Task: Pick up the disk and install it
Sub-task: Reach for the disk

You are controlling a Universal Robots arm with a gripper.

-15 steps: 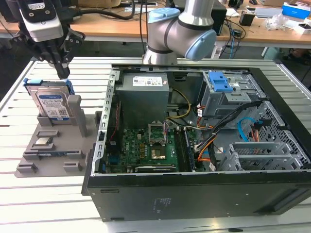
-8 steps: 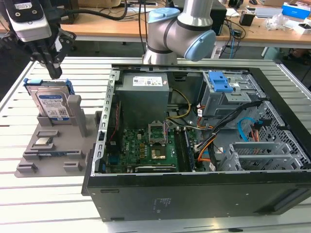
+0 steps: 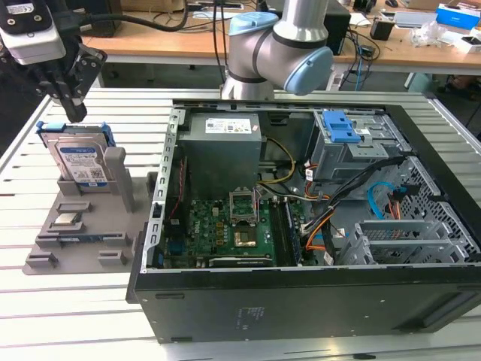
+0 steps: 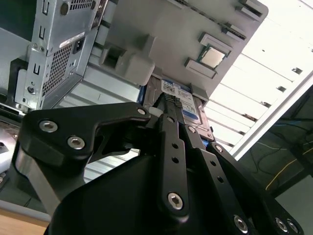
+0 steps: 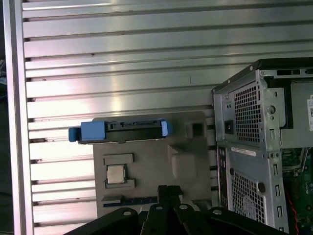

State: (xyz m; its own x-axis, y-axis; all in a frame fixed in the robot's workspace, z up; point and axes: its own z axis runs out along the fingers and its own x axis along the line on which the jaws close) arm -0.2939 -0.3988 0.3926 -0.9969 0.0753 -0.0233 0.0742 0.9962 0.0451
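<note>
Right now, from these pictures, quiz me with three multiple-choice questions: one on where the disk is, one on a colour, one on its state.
1. Where is the disk?
A) in the grey holder beside the case
B) in a bay inside the case
C) loose on the table

2. What colour are its rails?
A) red
B) blue
C) yellow

3. What state is the disk in?
A) lying flat
B) gripped and lifted
C) on edge, with the hand above it

Answers:
1 A: the holder bears it, at the exterior view's left of the case.
2 B: blue rails frame it in the exterior view and the first wrist view.
3 C: in the exterior view it stands upright in its slot, and the hand is above it, not gripping it.
</note>
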